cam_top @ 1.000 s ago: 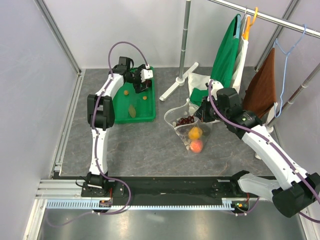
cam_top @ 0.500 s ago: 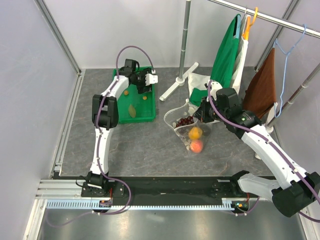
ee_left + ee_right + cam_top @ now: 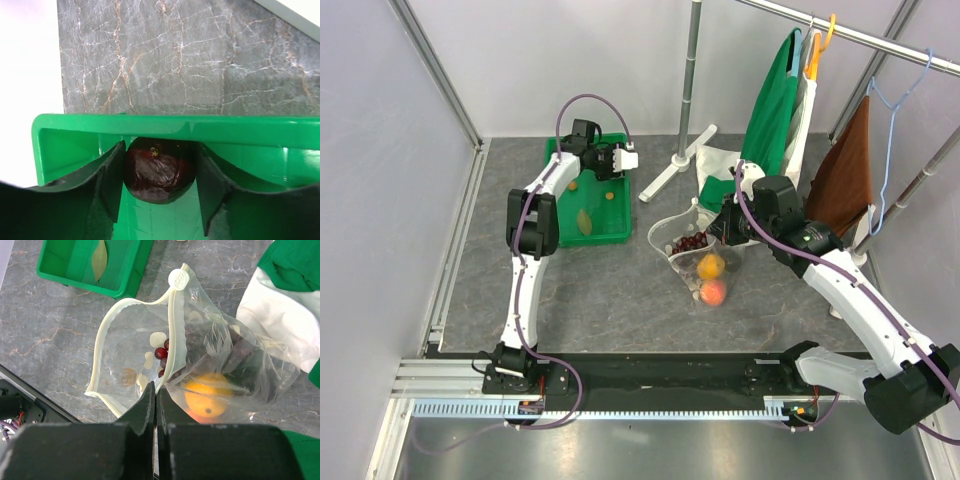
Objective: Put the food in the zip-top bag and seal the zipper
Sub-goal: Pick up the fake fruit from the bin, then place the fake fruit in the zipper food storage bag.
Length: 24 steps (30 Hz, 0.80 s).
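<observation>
The grey marbled table (image 3: 610,300) is recorded as carrying every item. A green and white garment (image 3: 772,105) is hung from the rail at far right, its lower end lying just behind the bag. A green tray (image 3: 612,228) is set at far left. The zip-top bag (image 3: 122,335) is laid right of the tray, near the table's middle, its mouth held up and gaping toward the tray. The zipper (image 3: 99,347) is found unsealed, its two strips parted in a wide loop. The right gripper (image 3: 156,390) is observed closed tight, fingers together, pinched on the bag's mouth edge at the zipper. The left gripper (image 3: 623,159) is positioned at the tray's far right corner; its fingers (image 3: 107,185) are narrowed onto the plum (image 3: 159,172), one pressed against each side, just under the tray's rim. Inside the bag the grape bunch (image 3: 692,241) is noted nearest the mouth, the orange (image 3: 207,397) beside it, deeper in, and the peach (image 3: 714,291) at the bag's near end
</observation>
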### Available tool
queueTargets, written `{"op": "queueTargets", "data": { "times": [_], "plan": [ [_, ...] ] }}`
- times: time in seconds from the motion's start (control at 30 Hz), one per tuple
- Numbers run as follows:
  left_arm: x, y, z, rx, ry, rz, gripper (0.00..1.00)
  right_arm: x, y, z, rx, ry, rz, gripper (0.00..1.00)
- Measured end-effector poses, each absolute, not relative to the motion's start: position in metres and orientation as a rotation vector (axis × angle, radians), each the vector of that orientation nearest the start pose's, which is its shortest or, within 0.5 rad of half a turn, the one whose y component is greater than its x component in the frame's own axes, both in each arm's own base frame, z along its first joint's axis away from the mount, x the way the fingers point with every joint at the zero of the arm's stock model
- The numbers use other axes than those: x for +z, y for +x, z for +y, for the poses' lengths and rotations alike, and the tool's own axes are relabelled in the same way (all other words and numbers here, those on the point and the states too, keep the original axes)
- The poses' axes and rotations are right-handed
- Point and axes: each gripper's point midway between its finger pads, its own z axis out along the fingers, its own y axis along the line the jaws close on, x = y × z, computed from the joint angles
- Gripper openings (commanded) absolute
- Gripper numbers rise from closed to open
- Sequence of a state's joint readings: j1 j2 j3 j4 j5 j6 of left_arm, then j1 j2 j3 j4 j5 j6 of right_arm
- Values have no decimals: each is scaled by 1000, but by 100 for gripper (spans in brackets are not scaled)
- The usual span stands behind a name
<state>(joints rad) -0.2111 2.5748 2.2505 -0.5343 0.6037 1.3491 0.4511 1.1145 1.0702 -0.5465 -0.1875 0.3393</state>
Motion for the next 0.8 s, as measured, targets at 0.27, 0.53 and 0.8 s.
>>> {"op": "queueTargets", "data": {
  "times": [0.27, 0.53, 0.8],
  "plan": [
    [55, 600, -198, -171, 1749, 1433, 46, 231, 279, 186, 649, -233, 2211, 0],
    [172, 546, -210, -314, 1587, 1395, 41, 232, 278, 185, 649, -236, 2208, 0],
    [323, 385, -258, -641, 1452, 1230, 41, 237, 277, 185, 653, -237, 2192, 0]
  ]
}}
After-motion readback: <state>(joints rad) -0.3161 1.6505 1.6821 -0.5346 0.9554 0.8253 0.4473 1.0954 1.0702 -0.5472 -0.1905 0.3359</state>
